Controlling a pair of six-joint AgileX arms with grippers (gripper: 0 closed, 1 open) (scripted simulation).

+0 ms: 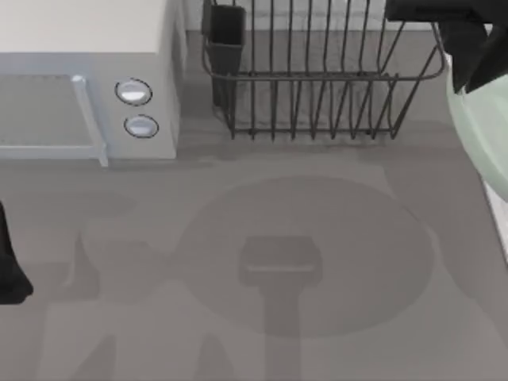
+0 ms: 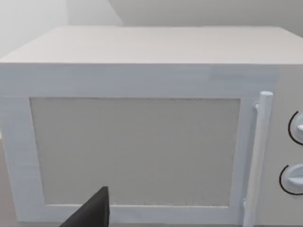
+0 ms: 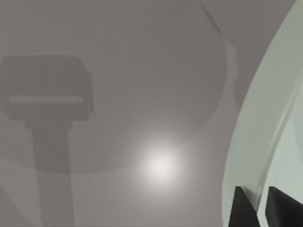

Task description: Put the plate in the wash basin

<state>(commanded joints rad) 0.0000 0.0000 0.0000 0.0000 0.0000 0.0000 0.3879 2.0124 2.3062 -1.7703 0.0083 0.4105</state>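
Note:
The pale mint-green plate (image 1: 481, 136) hangs tilted at the table's far right edge, partly cut off by the picture's border. My right gripper (image 1: 470, 79) reaches in from the top right and is shut on the plate's rim. In the right wrist view its two dark fingers (image 3: 243, 209) sit on either side of the plate (image 3: 263, 118) rim, above the grey tabletop. A white strip (image 1: 498, 216) at the right border below the plate looks like the wash basin's rim. My left arm (image 1: 11, 270) is parked at the left edge.
A white microwave (image 1: 87, 71) stands at the back left, and the left wrist view faces its door (image 2: 137, 151). A black wire dish rack (image 1: 317, 75) stands at the back middle. The plate and arm cast shadows on the grey tabletop (image 1: 302, 262).

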